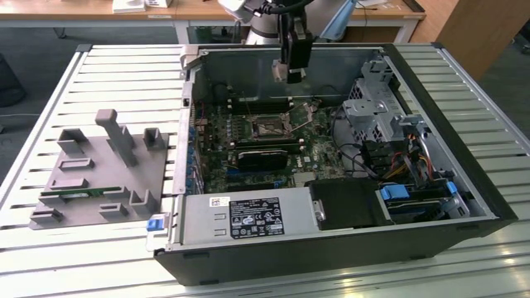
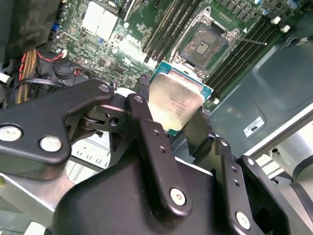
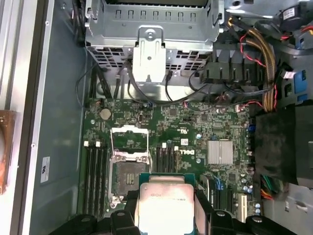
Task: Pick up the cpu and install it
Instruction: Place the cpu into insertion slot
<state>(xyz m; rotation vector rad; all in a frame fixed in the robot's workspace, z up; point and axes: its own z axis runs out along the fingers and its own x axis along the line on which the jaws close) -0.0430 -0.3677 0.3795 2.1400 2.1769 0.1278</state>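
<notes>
An open computer case lies on its side on a slatted metal table, its motherboard facing up. A grey power supply fills the case's near end in the exterior view, and a metal drive cage with a bundle of yellow, red and black cables crowds one side of the board. On the board, rows of dark memory slots flank the cpu socket, which lies uncovered in its metal frame, and a small finned heat sink sits a little apart from it. On the table at the exterior view's left stands a grey plastic tray with upright posts, with a green memory stick lying in it. The gripper hangs over the open case, above the motherboard. Its two black fingers are clamped on opposite edges of the cpu, which is in the air above the board, near the socket but apart from it. In both wrist views the cpu shows as a small flat square with a silver-grey metal lid, faint print on top and a thin teal-green rim around it; the lid catches a bright glare.
</notes>
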